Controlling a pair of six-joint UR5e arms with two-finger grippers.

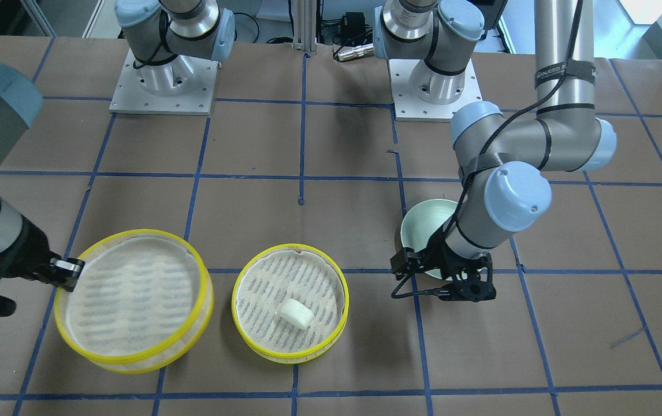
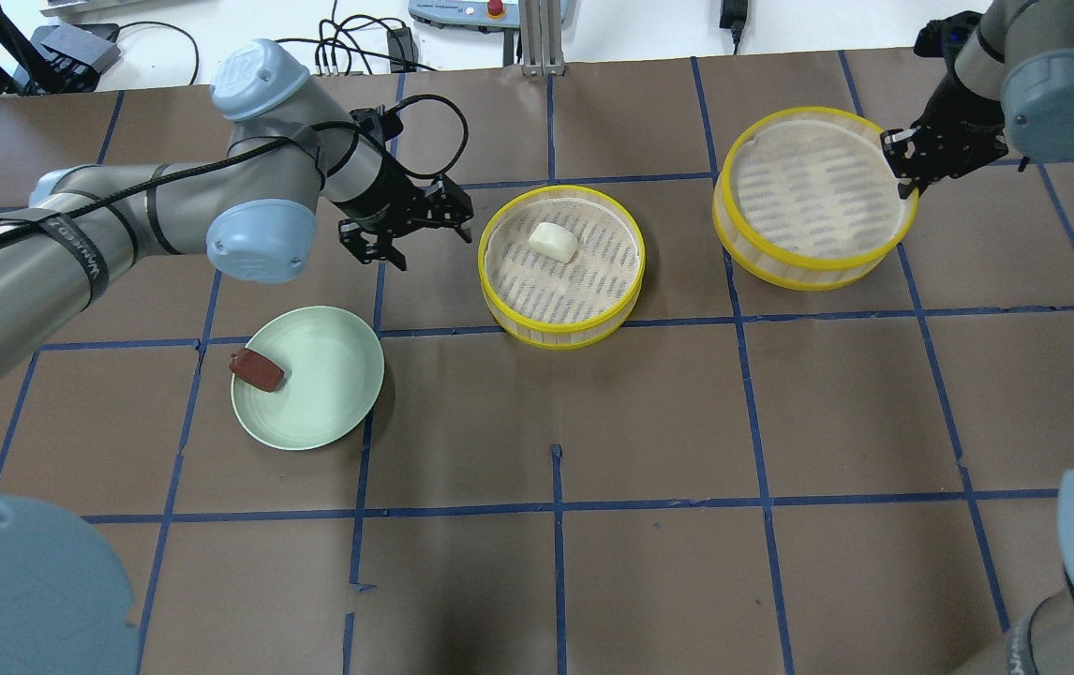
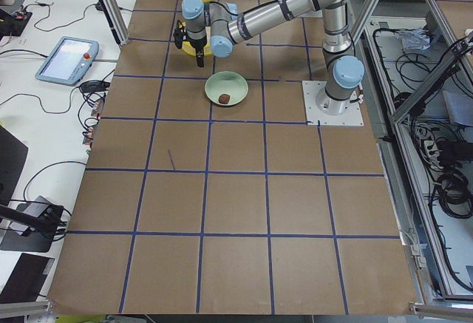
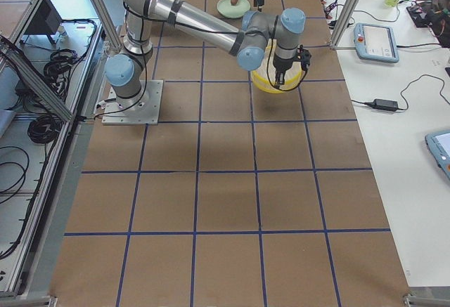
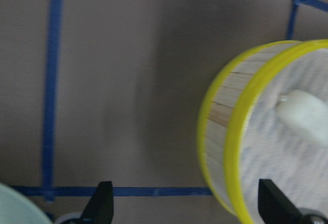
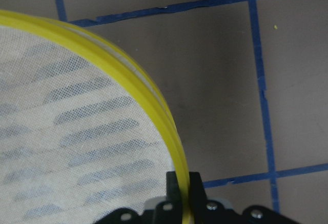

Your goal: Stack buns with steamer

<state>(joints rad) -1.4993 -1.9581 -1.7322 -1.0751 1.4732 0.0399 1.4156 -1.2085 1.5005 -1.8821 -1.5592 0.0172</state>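
The white bun (image 2: pixel 553 241) lies in the middle steamer tray (image 2: pixel 499 281), which has a yellow rim; it also shows in the front view (image 1: pixel 295 313) and the left wrist view (image 5: pixel 307 119). The reddish-brown bun (image 2: pixel 257 370) lies on the left side of the pale green plate (image 2: pixel 335 375). My left gripper (image 2: pixel 410 225) is open and empty, between the plate and the middle tray, just beside that tray's rim (image 5: pixel 241 131). My right gripper (image 2: pixel 902 169) is shut on the yellow rim (image 6: pixel 177 147) of the second steamer tray (image 2: pixel 813 192), which holds no bun.
The brown table is marked with blue tape lines. The plate is partly hidden behind my left wrist in the front view (image 1: pixel 423 222). Both arm bases (image 1: pixel 163 86) stand at the robot's side of the table.
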